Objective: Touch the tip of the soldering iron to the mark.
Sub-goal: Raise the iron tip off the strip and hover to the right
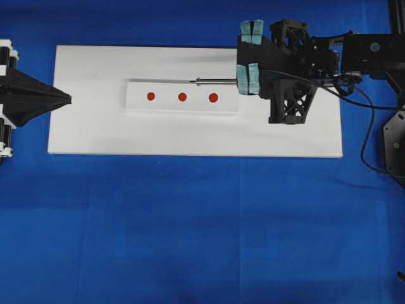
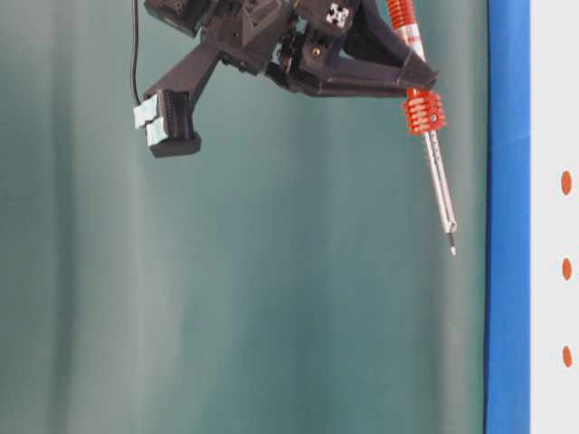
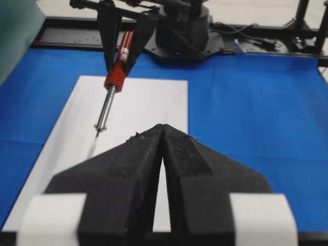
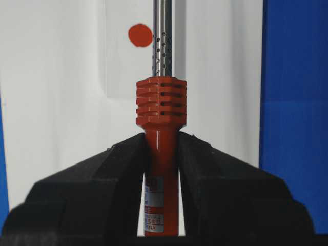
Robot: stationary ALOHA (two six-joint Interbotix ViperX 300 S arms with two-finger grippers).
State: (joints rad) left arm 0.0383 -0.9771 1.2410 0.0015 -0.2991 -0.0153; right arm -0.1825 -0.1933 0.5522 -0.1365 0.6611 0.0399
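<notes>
My right gripper [image 4: 162, 136] is shut on the red-orange handle of the soldering iron [image 4: 161, 102], just behind its ribbed collar. The silver shaft [image 1: 215, 81] points left over the white strip [image 1: 136, 104], which carries three red marks [image 1: 150, 96] [image 1: 182, 97] [image 1: 213, 97]. The tip [image 1: 192, 81] hangs over the strip's back edge, between the middle and right marks. In the table-level view the tip [image 2: 452, 249] is clearly off the board, touching nothing. The right wrist view shows one mark [image 4: 140, 35] left of the shaft. My left gripper [image 1: 68, 98] [image 3: 163, 127] is shut and empty at the board's left edge.
The strip lies on a white board [image 1: 285, 136] over a blue cloth [image 1: 190, 221]. The iron's black cord [image 1: 367, 126] trails off to the right behind the right arm [image 1: 291, 63]. Black frame and cables [image 3: 246, 36] stand at the far end in the left wrist view.
</notes>
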